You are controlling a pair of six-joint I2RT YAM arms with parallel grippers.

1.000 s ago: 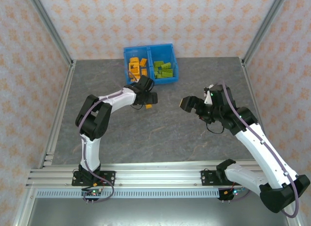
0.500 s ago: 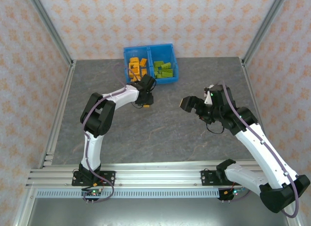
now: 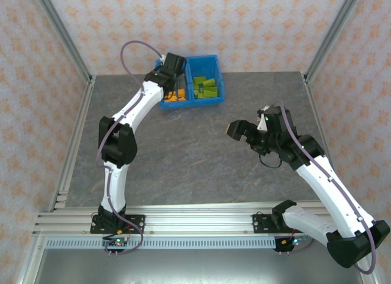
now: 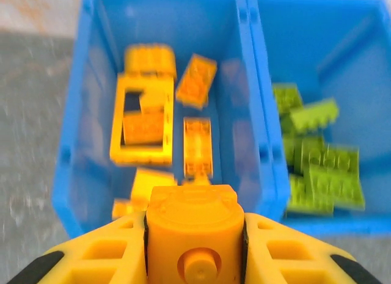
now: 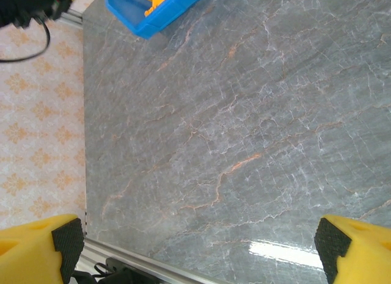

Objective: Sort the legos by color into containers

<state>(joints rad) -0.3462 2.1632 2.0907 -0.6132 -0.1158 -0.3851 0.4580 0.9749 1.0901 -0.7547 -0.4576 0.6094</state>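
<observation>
The blue bin stands at the back of the table, its divider splitting it in two. Orange legos, among them a rectangular frame piece, lie in the left compartment. Lime green legos fill the right compartment. My left gripper hovers over the left compartment, shut on a round orange studded brick held between its yellow fingers. My right gripper hangs open over bare table, right of centre, with nothing between its fingers.
Grey marbled table with patterned walls on three sides. A metal rail runs along the near edge. A corner of the blue bin appears at the top of the right wrist view.
My left arm has swung from the table in front of the bin up over the left compartment, carrying the orange brick. The right arm has not moved.
</observation>
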